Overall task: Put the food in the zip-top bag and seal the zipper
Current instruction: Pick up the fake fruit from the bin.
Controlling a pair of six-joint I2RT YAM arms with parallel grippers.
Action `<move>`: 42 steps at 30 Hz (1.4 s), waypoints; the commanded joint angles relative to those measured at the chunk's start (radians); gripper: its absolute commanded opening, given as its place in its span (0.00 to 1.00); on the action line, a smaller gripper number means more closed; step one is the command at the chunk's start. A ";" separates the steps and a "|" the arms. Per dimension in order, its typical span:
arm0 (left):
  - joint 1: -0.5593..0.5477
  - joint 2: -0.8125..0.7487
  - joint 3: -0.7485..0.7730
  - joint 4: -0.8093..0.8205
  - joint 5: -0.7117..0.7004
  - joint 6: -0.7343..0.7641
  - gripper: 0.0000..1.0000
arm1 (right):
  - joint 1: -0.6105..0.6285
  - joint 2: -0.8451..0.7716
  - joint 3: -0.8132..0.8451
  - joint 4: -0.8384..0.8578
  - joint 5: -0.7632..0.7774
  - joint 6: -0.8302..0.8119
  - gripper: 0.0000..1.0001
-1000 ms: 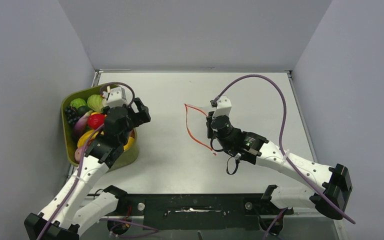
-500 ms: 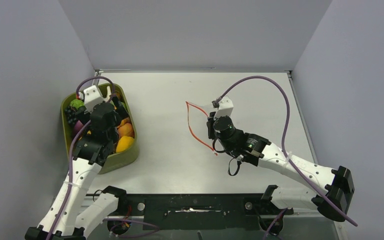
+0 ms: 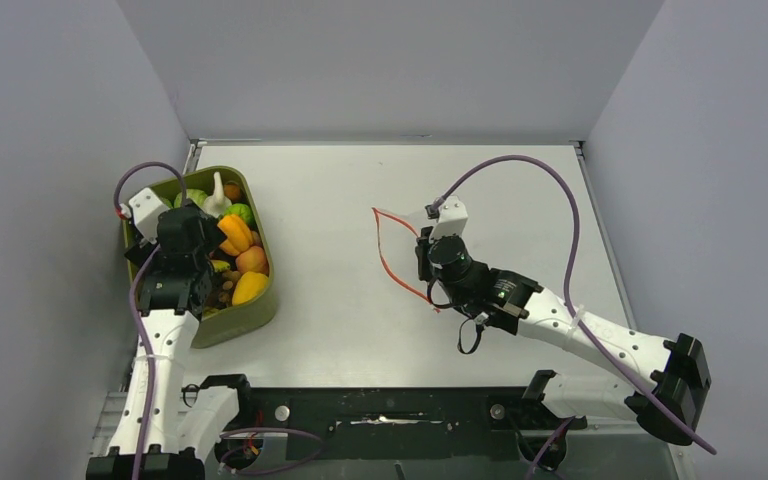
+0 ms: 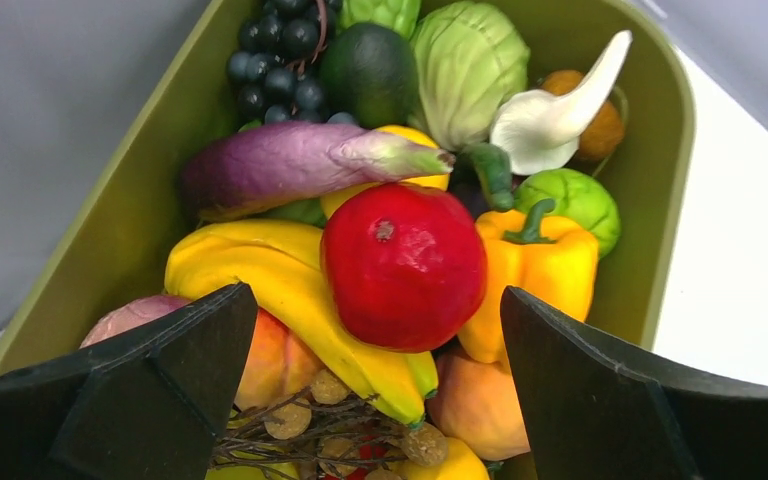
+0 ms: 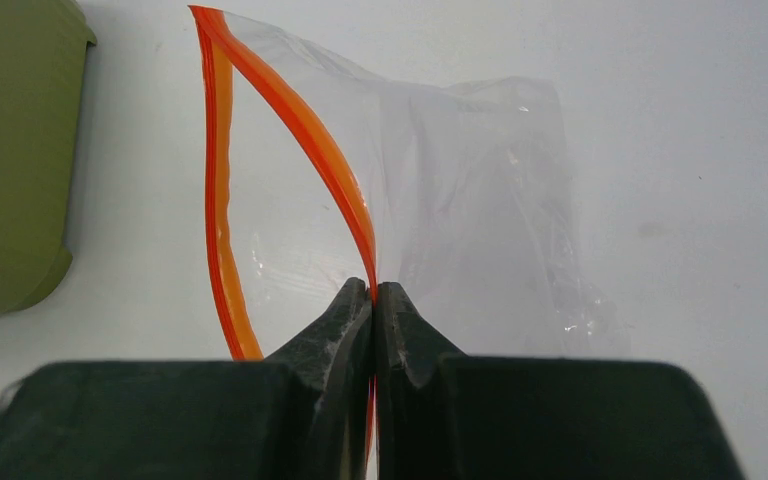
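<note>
The food (image 3: 237, 250) is piled in an olive-green tray (image 3: 251, 318) at the table's left. My left gripper (image 3: 190, 243) hovers over the tray's left half. In the left wrist view it (image 4: 375, 295) is open and empty just above a red fruit (image 4: 405, 265), yellow bananas (image 4: 260, 265) and a purple eggplant (image 4: 280, 165). The clear zip-top bag (image 3: 403, 245) lies at mid-table with its mouth open. My right gripper (image 3: 423, 257) is shut (image 5: 373, 292) on the upper lip of the red-orange zipper (image 5: 310, 140) and lifts it off the lower lip.
The tray's rim (image 4: 672, 120) rings the pile, which also holds a yellow pepper (image 4: 535, 260), black grapes (image 4: 280, 60) and a cabbage (image 4: 470, 60). The tray's corner (image 5: 10, 150) shows left of the bag. Grey walls enclose the table on three sides.
My left arm has swung left, from the tray's right edge to above its left half. My right gripper has kept its hold on the zipper lip and barely moved.
</note>
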 commanded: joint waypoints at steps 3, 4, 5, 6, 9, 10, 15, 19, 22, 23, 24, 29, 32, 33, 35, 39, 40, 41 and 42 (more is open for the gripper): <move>0.045 0.015 -0.034 0.030 0.081 -0.045 0.94 | -0.011 -0.027 -0.016 0.057 0.017 0.006 0.00; 0.045 0.016 -0.042 0.036 0.075 -0.045 0.94 | -0.012 -0.025 -0.017 0.057 0.015 0.007 0.00; 0.045 0.013 -0.049 0.043 0.071 -0.045 0.94 | -0.013 -0.026 -0.018 0.058 0.013 0.007 0.00; 0.046 0.011 -0.055 0.053 0.075 -0.042 0.94 | -0.012 -0.026 -0.018 0.059 0.012 0.007 0.00; 0.045 0.001 -0.073 0.086 0.094 -0.040 0.94 | -0.013 -0.030 -0.016 0.060 0.011 0.007 0.00; 0.046 0.003 -0.078 0.096 0.099 -0.039 0.93 | -0.012 -0.031 -0.015 0.062 0.012 0.005 0.00; 0.046 0.027 -0.087 0.132 0.095 -0.032 0.92 | -0.013 -0.033 -0.017 0.064 0.009 0.006 0.00; 0.046 0.038 -0.099 0.181 0.133 -0.018 0.89 | -0.014 -0.025 -0.022 0.060 0.005 0.007 0.00; 0.047 0.042 -0.109 0.204 0.129 -0.019 0.87 | -0.018 -0.031 -0.028 0.058 0.005 0.010 0.00; 0.047 0.046 -0.112 0.211 0.126 -0.018 0.87 | -0.017 -0.033 -0.030 0.059 0.003 0.011 0.00; 0.047 0.052 -0.113 0.215 0.124 -0.015 0.86 | -0.019 -0.033 -0.031 0.061 0.003 0.011 0.00; 0.046 0.058 -0.128 0.215 0.098 -0.009 0.84 | -0.024 -0.031 -0.032 0.054 -0.003 0.011 0.00; 0.046 0.045 -0.136 0.229 0.100 0.003 0.80 | -0.025 -0.037 -0.030 0.049 -0.003 0.008 0.00; 0.046 0.044 -0.136 0.229 0.101 0.008 0.79 | -0.025 -0.040 -0.030 0.049 -0.002 0.008 0.00; 0.047 0.043 -0.137 0.227 0.095 0.011 0.75 | -0.027 -0.044 -0.031 0.050 -0.001 0.007 0.00; 0.046 0.026 -0.144 0.228 0.103 0.019 0.67 | -0.027 -0.048 -0.035 0.049 -0.009 0.014 0.00; 0.045 0.019 -0.145 0.231 0.105 0.026 0.64 | -0.027 -0.050 -0.037 0.049 -0.011 0.016 0.00; 0.045 0.013 -0.150 0.235 0.113 0.034 0.63 | -0.027 -0.051 -0.038 0.049 -0.012 0.018 0.00; 0.045 0.008 -0.152 0.238 0.122 0.043 0.63 | -0.026 -0.053 -0.039 0.050 -0.013 0.020 0.00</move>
